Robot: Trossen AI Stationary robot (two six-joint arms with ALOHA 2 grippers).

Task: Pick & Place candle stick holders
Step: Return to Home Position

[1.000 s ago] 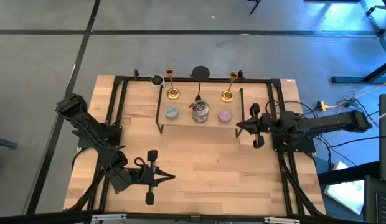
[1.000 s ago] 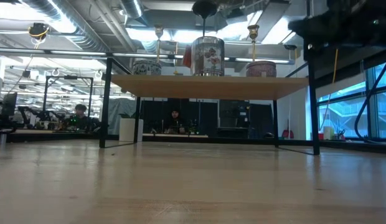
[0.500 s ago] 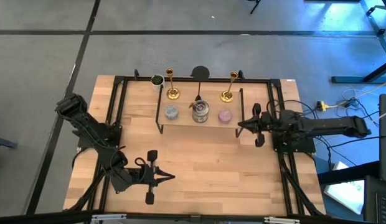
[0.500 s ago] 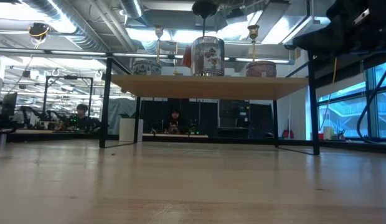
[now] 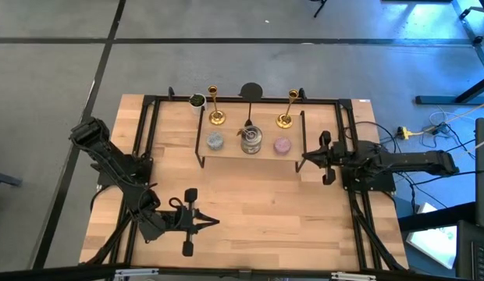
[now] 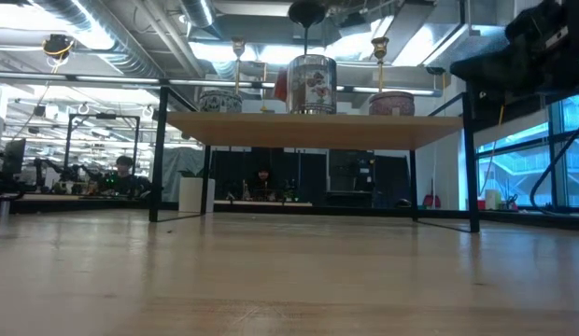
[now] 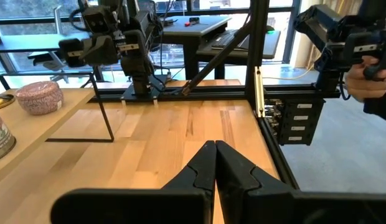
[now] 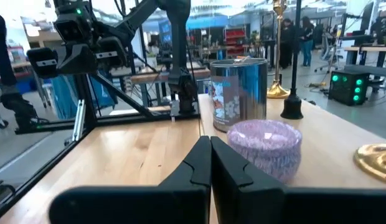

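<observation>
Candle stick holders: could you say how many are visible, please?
2: the left candle stick holder stands at the shelf's back, the right candle stick holder likewise; none seems hidden.

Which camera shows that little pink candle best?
The right wrist view: the pink candle is close and large there. The high view shows it tiny from above; the low view, its side on the shelf; the left wrist view, far off.
</observation>
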